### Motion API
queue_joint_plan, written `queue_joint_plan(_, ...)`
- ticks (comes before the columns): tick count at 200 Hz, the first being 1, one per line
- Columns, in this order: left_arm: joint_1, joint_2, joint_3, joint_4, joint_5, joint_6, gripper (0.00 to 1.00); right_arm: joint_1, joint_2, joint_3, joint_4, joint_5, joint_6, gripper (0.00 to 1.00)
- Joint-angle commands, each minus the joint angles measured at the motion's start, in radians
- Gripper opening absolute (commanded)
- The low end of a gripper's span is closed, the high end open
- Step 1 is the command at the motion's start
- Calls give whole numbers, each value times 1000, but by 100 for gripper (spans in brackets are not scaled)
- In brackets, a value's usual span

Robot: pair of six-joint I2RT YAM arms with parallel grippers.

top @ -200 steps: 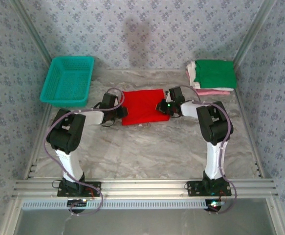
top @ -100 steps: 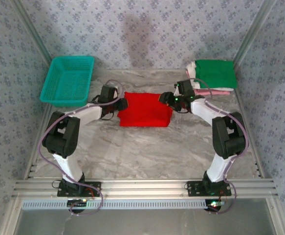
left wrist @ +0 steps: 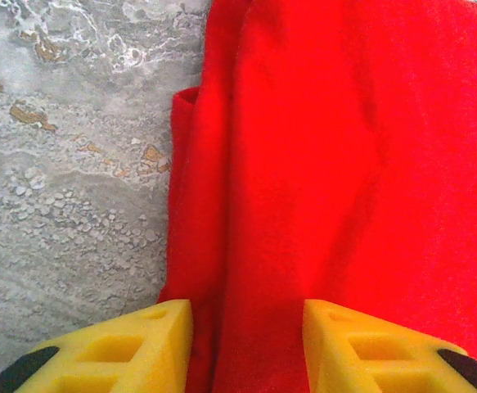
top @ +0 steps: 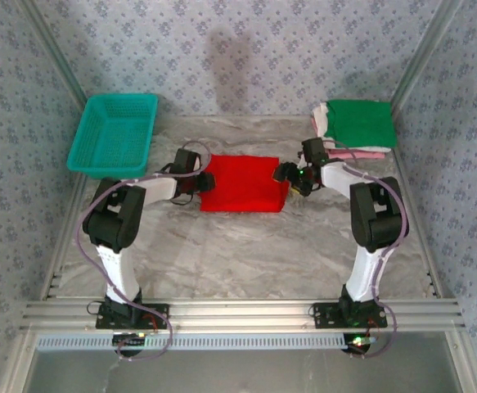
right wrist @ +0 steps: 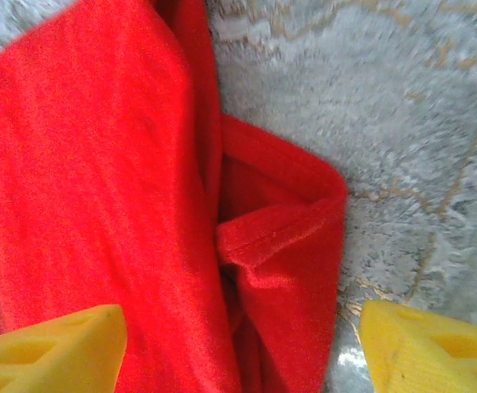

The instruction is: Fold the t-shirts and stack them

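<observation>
The red t-shirt (top: 242, 184) lies folded on the table (top: 246, 254), seemingly ready for the green-topped stack (top: 359, 123). The left tool (left wrist: 246, 332) sits part-open astride one edge; the right tool (right wrist: 238, 344) gapes wide, holding nothing

White-and-black arms (top: 115, 262), looped lilac cables (top: 81, 233), yellow foam-like end effector fingers (left wrist: 123, 344), perhaps a green light (top: 301, 173) near the right wrist.

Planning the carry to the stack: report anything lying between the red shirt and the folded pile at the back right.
Only the robot's own right hand and its wrist, at the right edge of the red shirt, sit on the line to the folded pile. Nothing else visible lies on the table between them.
</observation>
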Motion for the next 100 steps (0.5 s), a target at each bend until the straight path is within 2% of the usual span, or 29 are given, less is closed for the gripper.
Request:
queue_joint_plan(1, -9, 34, 14, -3, 38, -12, 40, 31, 34, 29, 17, -61, -20, 77)
queue_joint_plan(20, -16, 33, 8, 17, 41, -12, 40, 50, 51, 38, 51, -93, -9, 76)
queue_joint_plan(45, -21, 45, 14, 21, 60, -15, 39, 72, 75, 59, 98, -142, 6, 67)
queue_joint_plan(100, -28, 34, 2, 42, 65, -16, 39, 95, 131, 101, 149, -118, 50, 56)
